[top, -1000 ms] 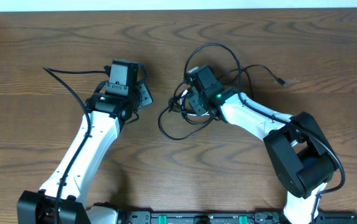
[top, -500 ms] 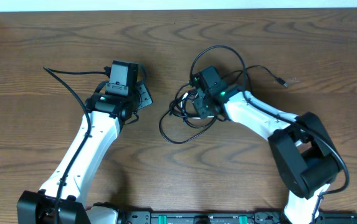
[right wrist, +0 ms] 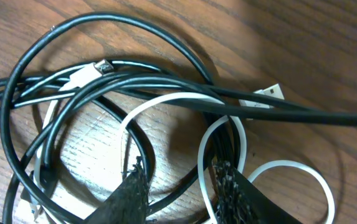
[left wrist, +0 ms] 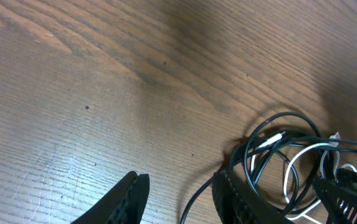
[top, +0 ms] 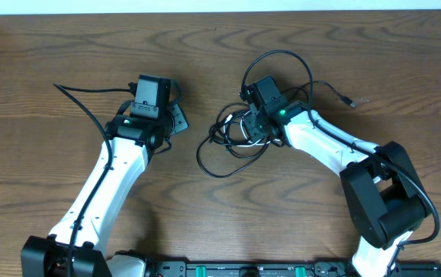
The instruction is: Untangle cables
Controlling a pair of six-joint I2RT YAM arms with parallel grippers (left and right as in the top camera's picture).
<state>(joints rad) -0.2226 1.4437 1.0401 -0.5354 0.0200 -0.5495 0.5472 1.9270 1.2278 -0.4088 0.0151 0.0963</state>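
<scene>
"Black and white thin cords (top: 232, 142) lie in a loose knot at the centre of the overhead view, on the brown wooden table (top: 51, 46). Where has the robot put its right gripper (top: 251, 127)?"

"On the upper right edge of that heap. In its wrist view the two fingers (right wrist: 134, 193) are spread apart and straddle a white loop (right wrist: 201, 155) and a black strand. They pinch neither. That placement probably lets them close on one strand and draw it out of the rest."

"And the silvery flat plug (right wrist: 262, 98)?"

"It lies free at the right of that frame, under a black cord. It looks like the end that has to be fed back through."

"What about the left gripper (left wrist: 179, 190)?"

"Its fingers are parted too and hold nothing. The knot sits at the lower right of its wrist frame, just beside one fingertip. It seems to be parked close so it can pin the heap while the other arm pulls."
</scene>
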